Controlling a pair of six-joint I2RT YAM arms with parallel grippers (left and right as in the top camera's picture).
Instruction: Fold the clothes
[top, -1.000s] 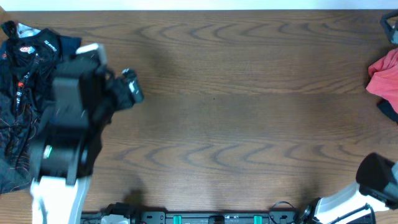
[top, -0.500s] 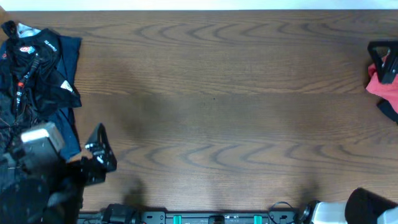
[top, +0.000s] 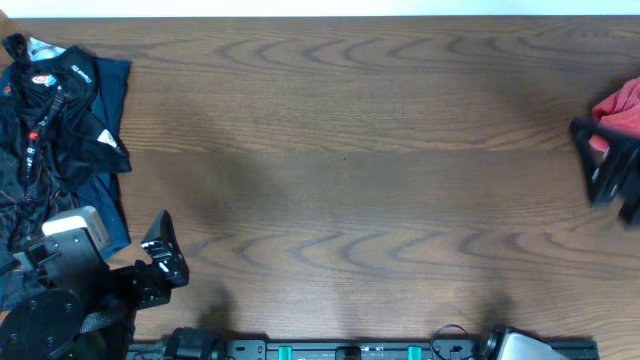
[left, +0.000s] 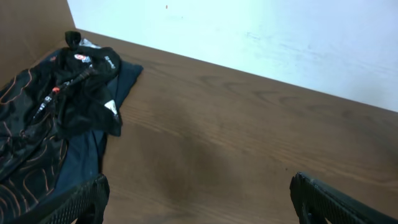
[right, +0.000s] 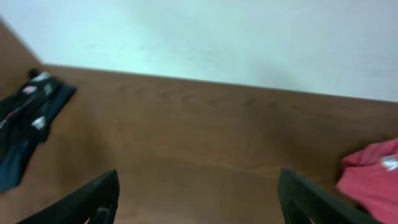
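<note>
The coral-red T-shirt (top: 622, 101) lies bunched at the table's far right edge, only partly in the overhead view. It also shows low at the right of the right wrist view (right: 372, 180), with a small white label (right: 390, 163). My right gripper (top: 606, 174) is blurred, just in front of the shirt, open and empty (right: 199, 202). My left gripper (top: 163, 258) is near the front left of the table, open and empty (left: 199, 205), far from the shirt.
A pile of dark clothes (top: 55, 130), black with orange lines on navy cloth, covers the left end of the table. It also shows in the left wrist view (left: 56, 118) and the right wrist view (right: 25, 118). A white wall stands behind the table.
My left arm has pulled back from over the dark pile to the front left corner. My right gripper has moved from over the red shirt toward the front.
</note>
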